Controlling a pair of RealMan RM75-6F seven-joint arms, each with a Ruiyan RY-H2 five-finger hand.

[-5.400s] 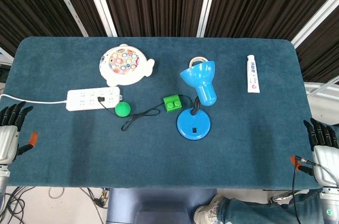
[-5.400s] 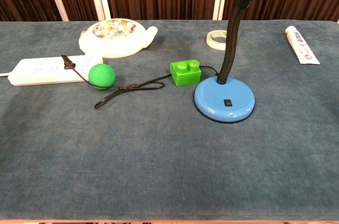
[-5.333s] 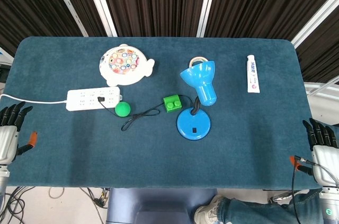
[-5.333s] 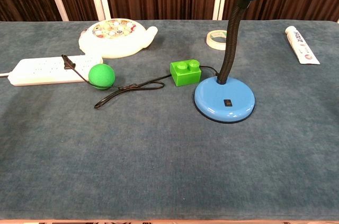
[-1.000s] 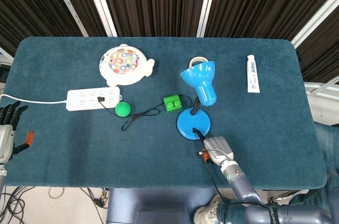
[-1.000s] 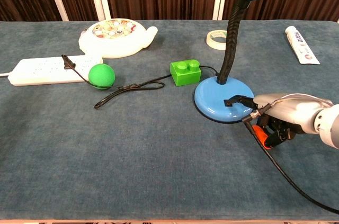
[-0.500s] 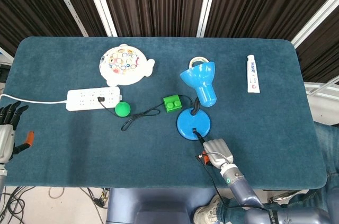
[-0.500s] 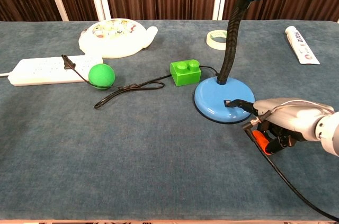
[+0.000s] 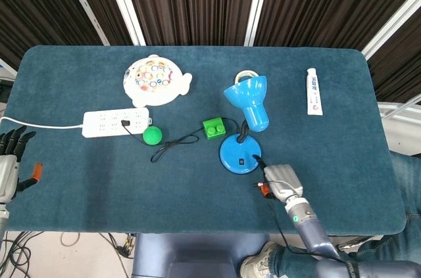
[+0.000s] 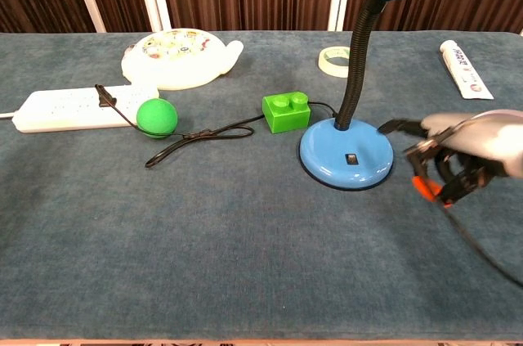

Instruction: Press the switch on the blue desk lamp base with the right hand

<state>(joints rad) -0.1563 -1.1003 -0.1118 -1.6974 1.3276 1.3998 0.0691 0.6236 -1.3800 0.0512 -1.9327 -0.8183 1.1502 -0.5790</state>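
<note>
Here, the right hand [image 10: 462, 150] hovers just to the right of the lamp base [image 10: 346, 154], with one dark finger [image 10: 398, 126] stretched toward the base and the rest curled under the pale back of the hand; it holds nothing, and the fingertip appears clear of the base in the chest view. In the head view the right hand [image 9: 281, 180] lies at the base's near-right edge. The blue desk lamp [image 9: 247, 107] stands near the middle of the table [image 9: 79, 179]. Its base is a round, glossy blue dome, and the small black switch [image 10: 351, 159] sits on the near side of the dome, uncovered. A black ribbed neck [image 10: 357, 68] rises nearly upright from the back of the base, and the blue shade [image 9: 247, 92] leans away toward the far edge, its opening facing that way.

Just left of the base sits a green block [image 10: 285, 111], past which the black cord [image 10: 196, 137] runs left to a white power strip [image 10: 78, 107], beside a green ball [image 10: 156, 117]. A roll of tape [image 10: 333, 60] lies behind the lamp, and a tube [image 9: 314, 91] lies well to the right. The left hand [image 9: 9, 166] rests at the table's left edge with fingers spread, holding nothing.
</note>
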